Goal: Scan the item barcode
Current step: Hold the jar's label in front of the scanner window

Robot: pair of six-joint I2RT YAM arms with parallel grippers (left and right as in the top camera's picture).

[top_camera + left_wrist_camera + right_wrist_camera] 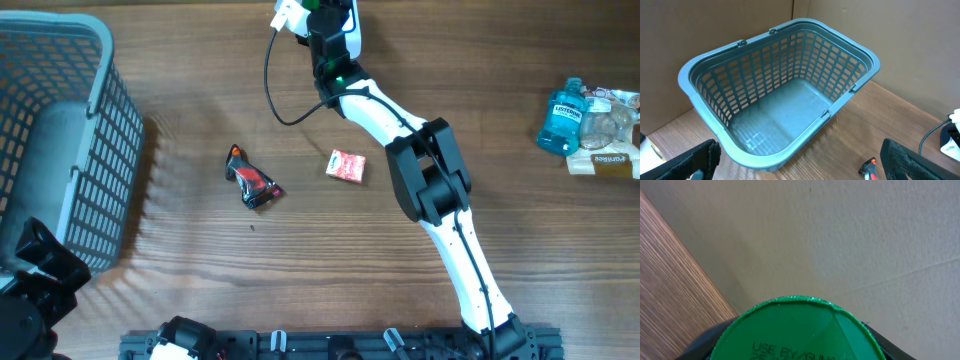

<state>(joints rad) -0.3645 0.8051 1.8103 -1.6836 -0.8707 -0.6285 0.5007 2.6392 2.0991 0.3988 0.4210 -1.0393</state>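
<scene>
Now right gripper (318, 12) clasps green-lidded container (795, 330), lid facing wrist camera; left gripper (807, 165) wide.

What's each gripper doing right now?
Left gripper: open, holding nothing.
Right gripper: closed on a green-lidded item.

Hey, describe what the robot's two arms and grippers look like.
The right arm has glossy white links joined by bulky black joint housings, with a green-lidded item in its gripper and a black cable looping beside it. The left arm looks black and white, with blocky black fingers.
</scene>
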